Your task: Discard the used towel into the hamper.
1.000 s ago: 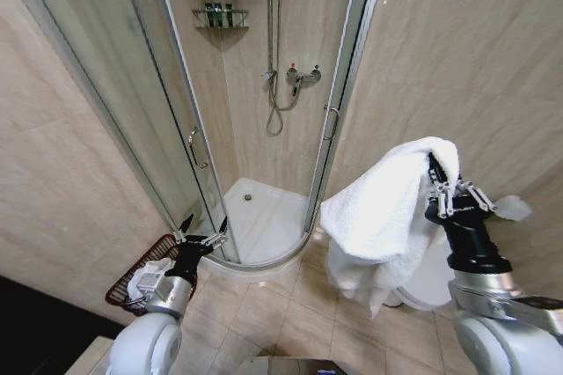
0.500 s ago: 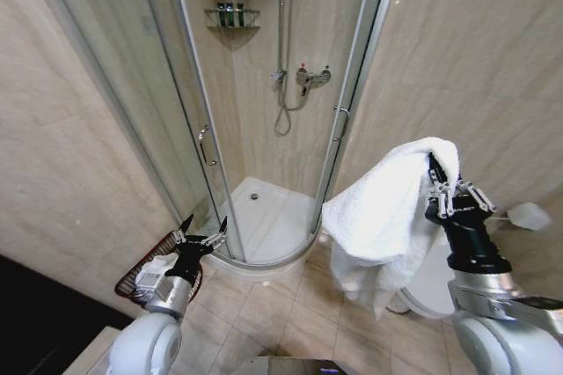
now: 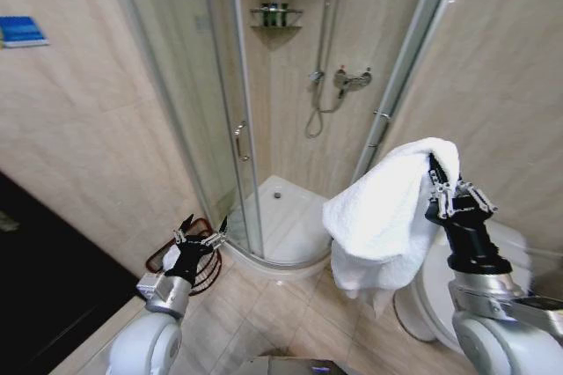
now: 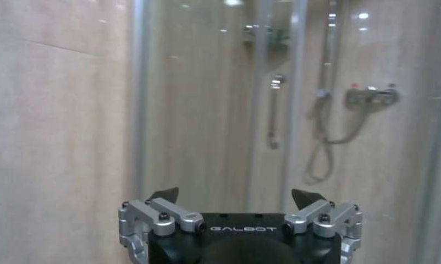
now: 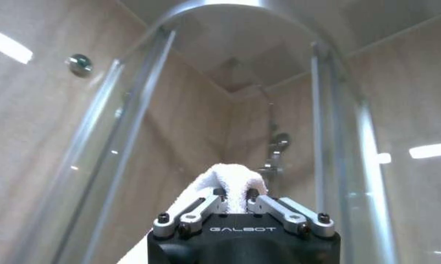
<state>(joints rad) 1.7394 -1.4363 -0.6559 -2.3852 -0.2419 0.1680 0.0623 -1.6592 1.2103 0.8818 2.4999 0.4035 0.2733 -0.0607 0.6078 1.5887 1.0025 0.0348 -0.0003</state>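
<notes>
White towel [image 3: 380, 216], pinched by right end effector [image 3: 437, 183]

My head view is evenly lit and sharp, its edges bent by a wide lens, so the shower frame [image 3: 236, 102] leans. The lower left corner is black. My left wrist view is soft and hazy, with ceiling lights glinting off the glass [image 4: 205, 99]. Bright glare patches streak my right wrist view.

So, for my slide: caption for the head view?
Right gripper holds towel up; hamper beside shower.
</notes>
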